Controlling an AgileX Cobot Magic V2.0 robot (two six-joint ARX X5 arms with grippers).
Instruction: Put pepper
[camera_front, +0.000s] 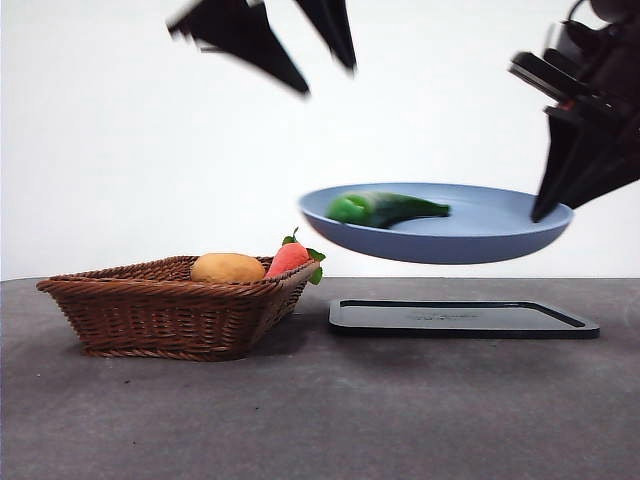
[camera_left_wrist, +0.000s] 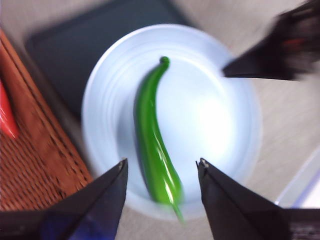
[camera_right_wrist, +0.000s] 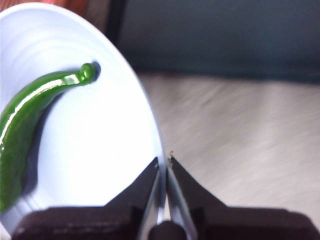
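The green pepper lies on a blue plate that hangs in the air above the black tray. My right gripper is shut on the plate's right rim and holds it up. In the right wrist view the pepper curves across the plate. My left gripper hovers open above the plate's left side with nothing between its fingers. In the left wrist view the pepper lies on the plate below the open left gripper.
A brown wicker basket stands at the left on the dark table, holding a yellow-brown potato-like lump and a red-orange vegetable with green leaves. The flat black tray lies right of the basket.
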